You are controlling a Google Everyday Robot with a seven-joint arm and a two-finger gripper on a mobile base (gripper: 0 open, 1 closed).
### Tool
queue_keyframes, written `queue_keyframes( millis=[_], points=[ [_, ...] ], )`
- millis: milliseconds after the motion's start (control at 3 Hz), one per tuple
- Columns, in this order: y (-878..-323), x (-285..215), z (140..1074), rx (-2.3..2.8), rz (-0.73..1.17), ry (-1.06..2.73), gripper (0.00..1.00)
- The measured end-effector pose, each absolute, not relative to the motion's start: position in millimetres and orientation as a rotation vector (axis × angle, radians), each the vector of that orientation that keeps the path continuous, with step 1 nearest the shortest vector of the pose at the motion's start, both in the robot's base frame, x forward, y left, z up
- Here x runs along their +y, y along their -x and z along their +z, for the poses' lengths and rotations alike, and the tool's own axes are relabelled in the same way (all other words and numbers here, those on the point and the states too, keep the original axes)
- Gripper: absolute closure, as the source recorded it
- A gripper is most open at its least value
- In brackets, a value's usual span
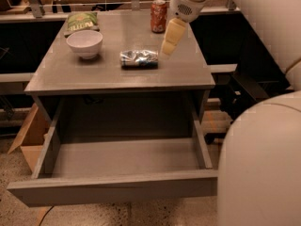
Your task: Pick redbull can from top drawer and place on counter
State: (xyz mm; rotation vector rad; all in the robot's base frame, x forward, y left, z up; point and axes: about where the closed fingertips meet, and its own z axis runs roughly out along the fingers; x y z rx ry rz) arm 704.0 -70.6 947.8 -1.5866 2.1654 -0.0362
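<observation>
The redbull can (pixel 138 59) lies on its side on the counter (pixel 108 76), near the middle, crinkly silver with dark blue patches. My gripper (pixel 167 46) hangs just above and to the right of it, apart from it, open and empty, its pale yellow fingers pointing down and left. The top drawer (pixel 113 189) is pulled fully out below the counter and nothing shows inside it.
A white bowl (pixel 84 43) stands left of the can. A green chip bag (pixel 82 21) lies at the back left and an orange-red soda can (pixel 158 16) at the back. A cardboard box (pixel 28 140) sits on the floor left. My white body (pixel 263 164) fills the right.
</observation>
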Motion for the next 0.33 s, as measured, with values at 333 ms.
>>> queue_keyframes(
  millis=[333],
  points=[
    [-681.9, -117.4, 946.2, 2.228, 0.004, 1.418, 0.00]
  ],
)
